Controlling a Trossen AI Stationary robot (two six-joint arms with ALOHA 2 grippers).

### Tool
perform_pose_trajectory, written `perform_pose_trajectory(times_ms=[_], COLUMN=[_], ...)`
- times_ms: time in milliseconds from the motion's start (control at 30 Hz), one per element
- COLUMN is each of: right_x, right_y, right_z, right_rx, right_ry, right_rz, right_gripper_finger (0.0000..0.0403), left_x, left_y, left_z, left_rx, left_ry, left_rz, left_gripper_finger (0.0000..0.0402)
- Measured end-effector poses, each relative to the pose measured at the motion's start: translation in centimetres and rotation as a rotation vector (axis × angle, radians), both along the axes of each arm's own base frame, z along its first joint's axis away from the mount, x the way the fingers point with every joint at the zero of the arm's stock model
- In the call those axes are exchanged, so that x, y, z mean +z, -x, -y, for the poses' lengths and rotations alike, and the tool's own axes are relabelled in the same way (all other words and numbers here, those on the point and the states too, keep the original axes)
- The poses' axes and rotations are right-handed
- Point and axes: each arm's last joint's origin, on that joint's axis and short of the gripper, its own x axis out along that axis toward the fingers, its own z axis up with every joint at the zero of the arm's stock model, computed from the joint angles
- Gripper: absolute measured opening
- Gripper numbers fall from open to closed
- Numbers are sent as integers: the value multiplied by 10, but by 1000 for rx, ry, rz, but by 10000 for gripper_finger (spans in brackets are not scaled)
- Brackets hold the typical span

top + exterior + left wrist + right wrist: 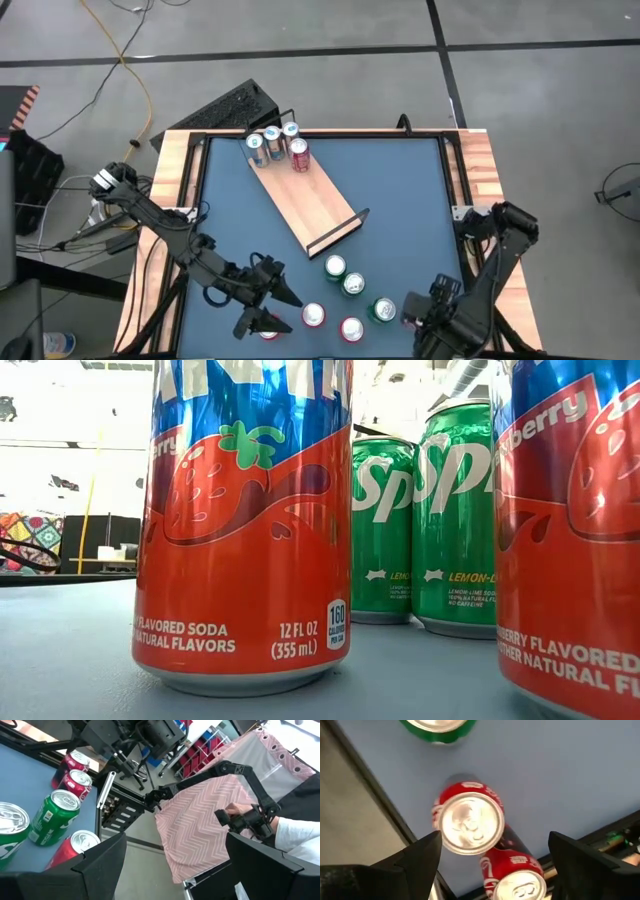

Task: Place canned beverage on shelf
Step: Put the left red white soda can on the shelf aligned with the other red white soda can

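Canned beverage stock: eight loose cans near the desk's front edge, three green, e.g. green can, and five red, e.g. red can, one red mostly hidden under the left gripper. Four more cans already stand on the shelf, clustered at its far end: three blue-and-silver, one red. The shelf lies diagonally on the blue desk. Judgement: cans rigid if full, thin-walled, smooth and slippery, moderately heavy; best gripped across the mid-body, upright. Left gripper open wide, holding nothing, over the leftmost red can. Right gripper open wide, empty, just beside the green can at the front right.
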Motion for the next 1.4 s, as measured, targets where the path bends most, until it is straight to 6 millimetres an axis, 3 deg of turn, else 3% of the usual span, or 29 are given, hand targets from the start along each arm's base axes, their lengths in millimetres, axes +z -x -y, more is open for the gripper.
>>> perform_pose_trajectory(times_ms=[167,767,967,1167,1400], right_x=[0,-30,-30,-32,-17], right_y=[5,-5,-5,-13,-20], right_z=[-6,-1,0,4,8], right_rx=[14,-3,-11,-57,-57], right_ry=[-11,5,4,-8,-26], right_rz=[37,28,29,39,47], right_gripper_finger=[354,354,348,307,303], left_x=[0,0,-1,-1,-1], left_y=[0,0,0,0,0], left_z=[0,0,0,0,0], left_rx=[-2,-2,-1,-1,-1], left_ry=[-14,-47,-50,-58,-32], left_rz=[7,21,17,20,7], left_gripper_finger=[328,328,328,328,328])
